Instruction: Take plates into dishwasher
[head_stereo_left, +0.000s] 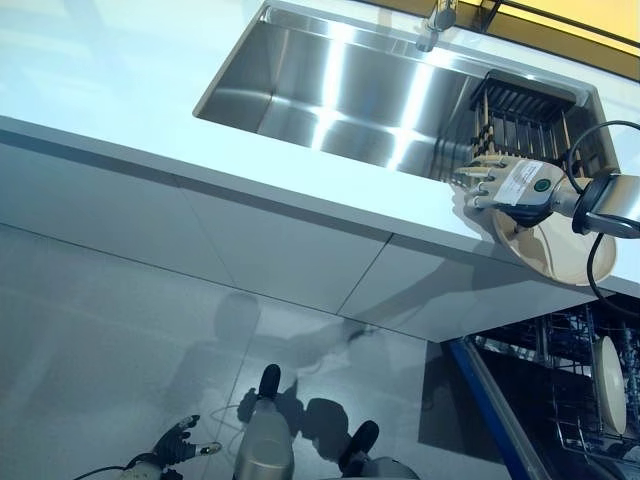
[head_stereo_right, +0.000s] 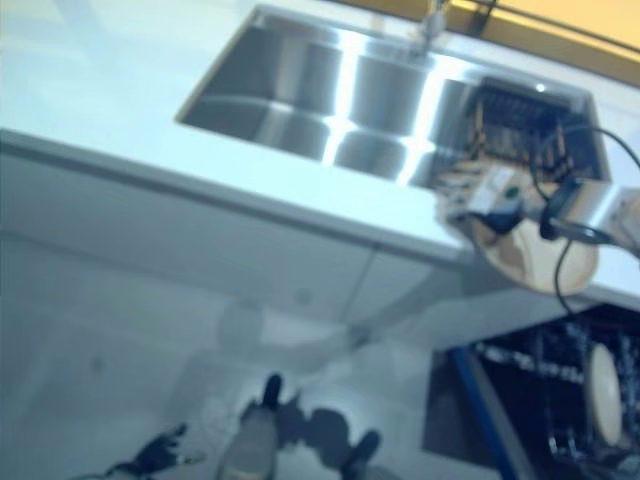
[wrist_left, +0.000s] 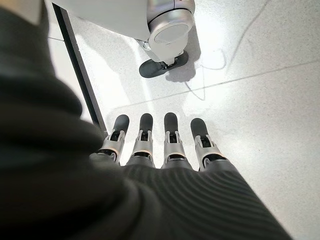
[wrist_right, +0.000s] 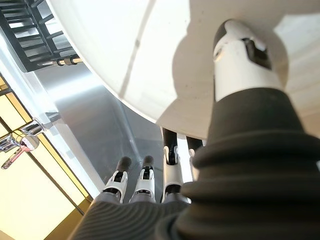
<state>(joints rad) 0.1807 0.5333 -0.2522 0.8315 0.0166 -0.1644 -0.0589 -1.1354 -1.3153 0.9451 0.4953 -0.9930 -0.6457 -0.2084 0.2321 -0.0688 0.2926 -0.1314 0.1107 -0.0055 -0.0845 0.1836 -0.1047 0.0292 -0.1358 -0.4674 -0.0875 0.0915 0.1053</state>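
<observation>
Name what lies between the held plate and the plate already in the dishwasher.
In the left eye view, the white counter edge and part of the dark dishwasher rack separate the plate in the right hand from the racked plate.

Bright glare streaks across sink (head_stereo_left: 330, 95); right eye view blurred
</observation>
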